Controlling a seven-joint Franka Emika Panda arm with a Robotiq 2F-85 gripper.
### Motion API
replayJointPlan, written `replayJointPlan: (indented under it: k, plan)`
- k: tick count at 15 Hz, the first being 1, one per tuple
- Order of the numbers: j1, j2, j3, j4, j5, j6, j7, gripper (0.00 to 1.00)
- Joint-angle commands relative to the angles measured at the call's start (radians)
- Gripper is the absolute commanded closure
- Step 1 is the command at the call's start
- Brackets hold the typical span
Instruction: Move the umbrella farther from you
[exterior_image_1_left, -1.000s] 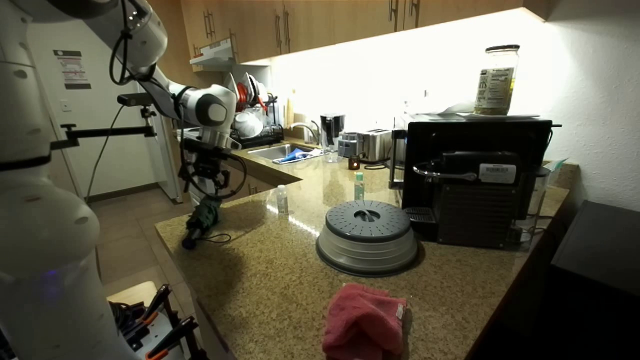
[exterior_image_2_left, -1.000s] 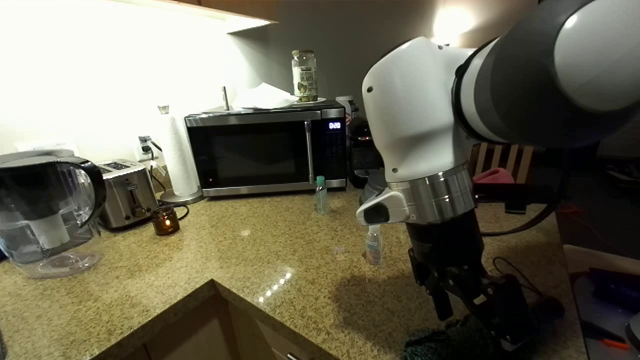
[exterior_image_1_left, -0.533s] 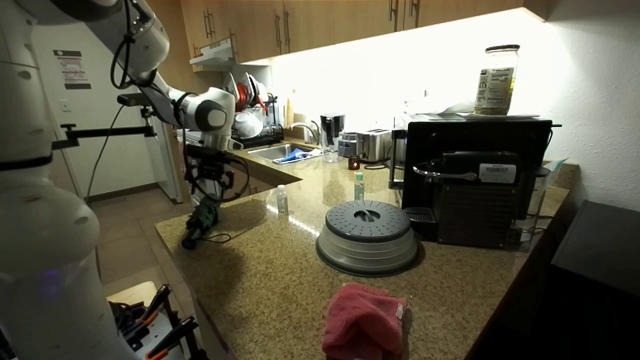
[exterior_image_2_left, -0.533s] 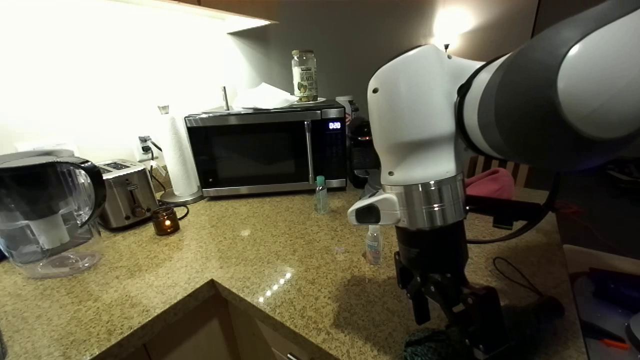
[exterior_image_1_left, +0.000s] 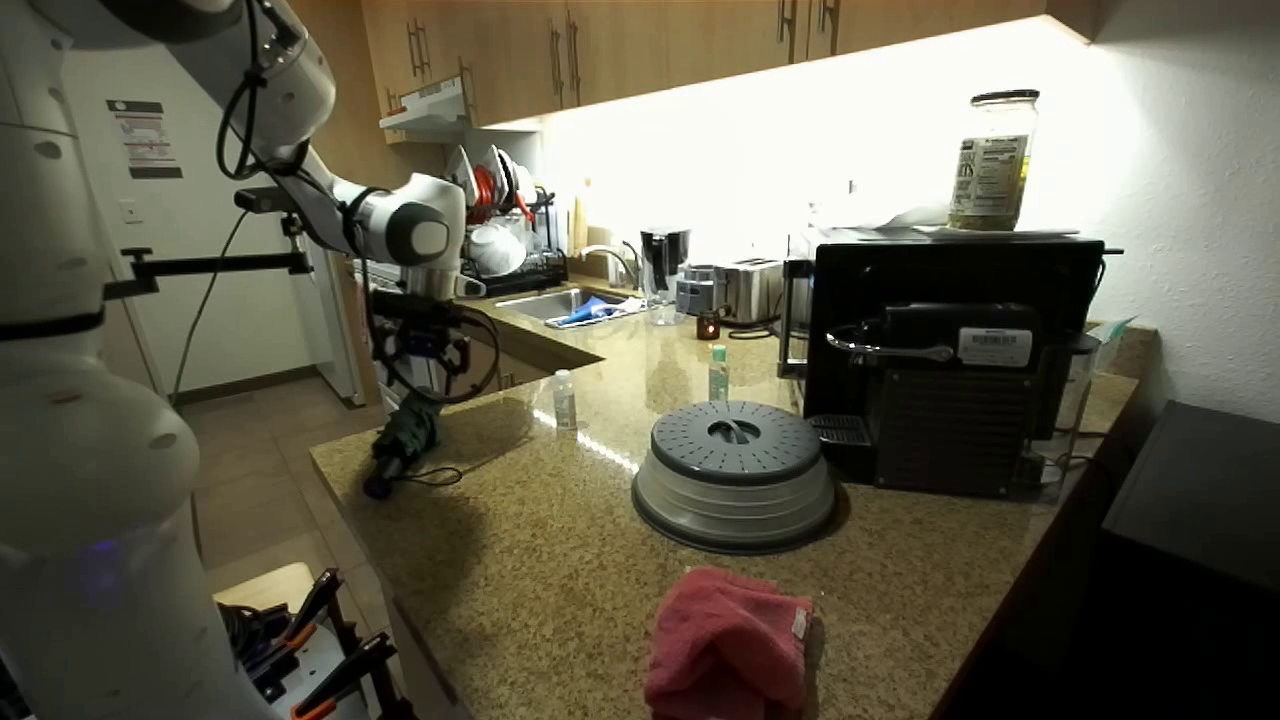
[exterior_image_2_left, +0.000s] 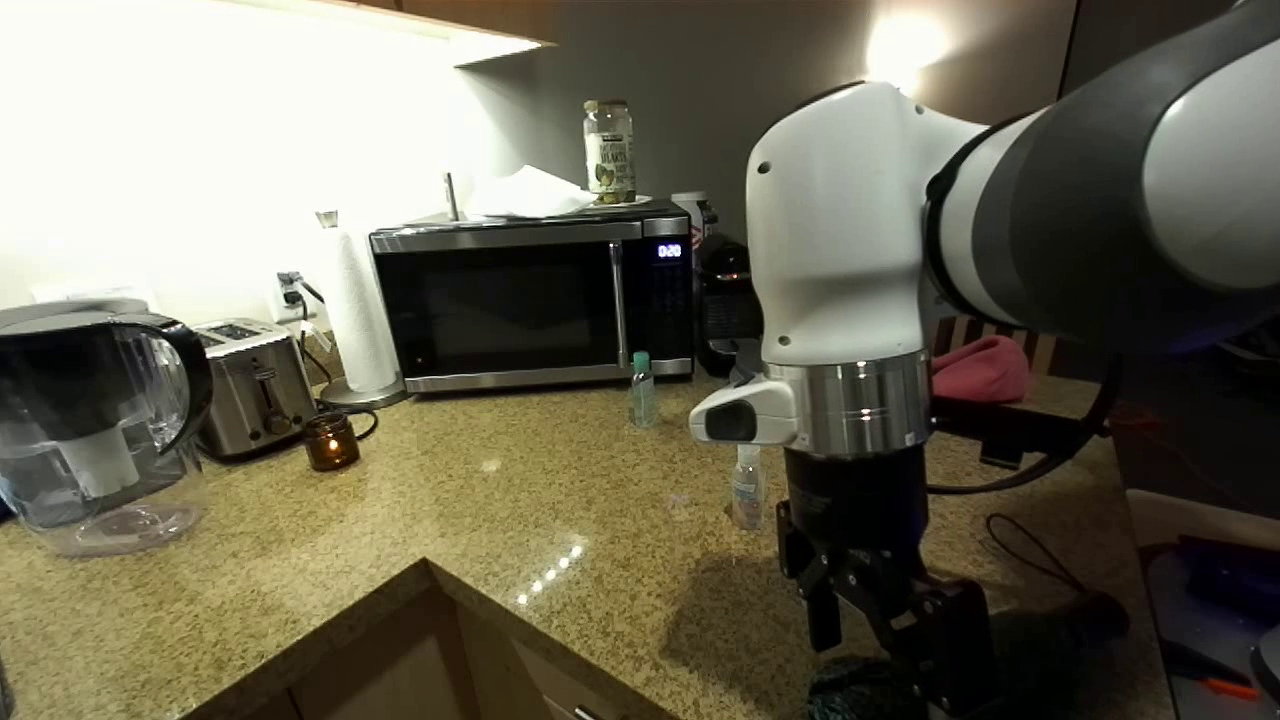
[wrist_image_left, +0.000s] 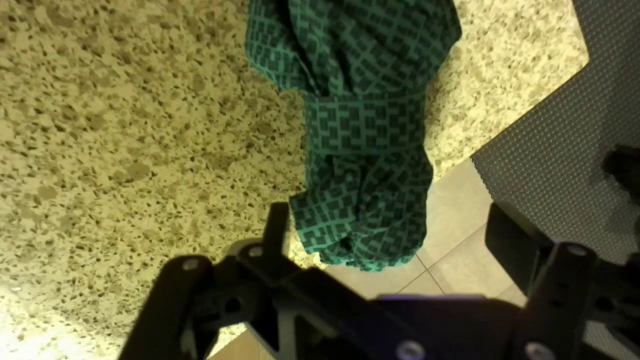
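"Entry one: gripper (wrist_image_left: 387, 220)?"

"Mine. Jaws spread wide, holding nothing; in my wrist view they show either side of the umbrella's (wrist_image_left: 365, 125) end. Contact: I cannot tell."

"Entry two: umbrella, location?"

"Green, brick-patterned, furled. Lying on the speckled counter (exterior_image_1_left: 540, 560), one end past the edge, well apart from pink cloth (exterior_image_1_left: 735, 640)."

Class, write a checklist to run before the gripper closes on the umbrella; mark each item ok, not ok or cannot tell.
1. Gripper open: ok.
2. Umbrella showing between the fingers in the wrist view: ok.
3. Umbrella's end inside the edge of the counter in that view: not ok, it shows past.
4. Fingers low enough to grip: cannot tell.
5. Bottle nearest the gripper upright, not touching it: ok.
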Motion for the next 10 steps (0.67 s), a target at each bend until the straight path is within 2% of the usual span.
replayJointPlan:
  k: [1,6,10]
  plan:
    - [-0.008,-0.078,0.009,-0.093,0.013,0.038,-0.019,0.00]
    - [0.003,-0.182,0.003,-0.205,0.054,0.035,-0.020,0.00]
    - [0.022,-0.215,0.000,-0.251,0.040,0.047,-0.014,0.00]
